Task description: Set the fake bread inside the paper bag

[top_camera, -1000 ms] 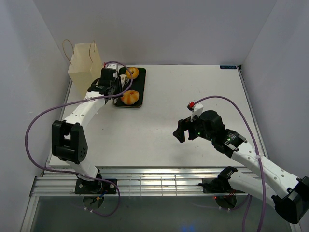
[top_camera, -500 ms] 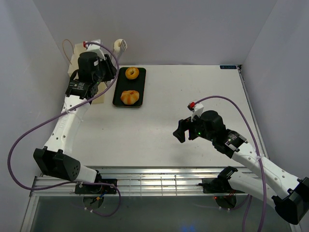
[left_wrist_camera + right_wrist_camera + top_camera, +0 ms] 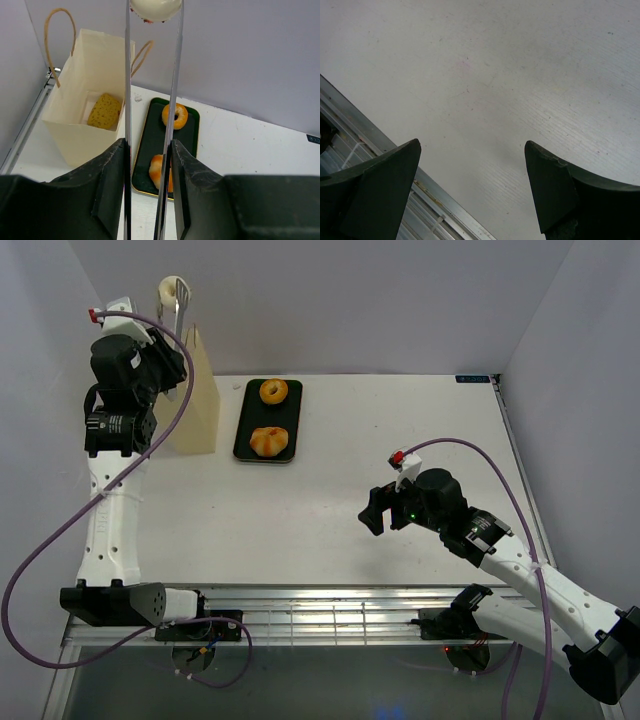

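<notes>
Table (image 3: 400, 440): white, closed in by pale walls (image 3: 330, 300) on three sides, with your two arms bolted at its near edge.
White ring (image 3: 155, 7): pinched at the very tip of the left gripper (image 3: 154, 11), lifted clear of the table and higher than the rim of the paper bag (image 3: 85, 100).
Left grip: clamped on the white ring, with the long thin fingers (image 3: 127, 75) running straight out to it.
Bag: upright at the far-left corner, mouth open upward, just beside the black tray (image 3: 145, 150).
Key relation: in the left wrist view the bag's mouth lies below the ring and to the left of the fingers. You do not look centred over the opening yet, so a short shift that way seems needed before you release.
Flat tan piece (image 3: 105, 111): already lying on the bag's floor.
Orange-brown ring (image 3: 175, 115) and golden bun (image 3: 268, 441): on the tray, not yet bagged.
Right gripper (image 3: 470, 145): jaws spread and holding nothing, over bare table well apart from the bag. Your left arm is the nearer one.
</notes>
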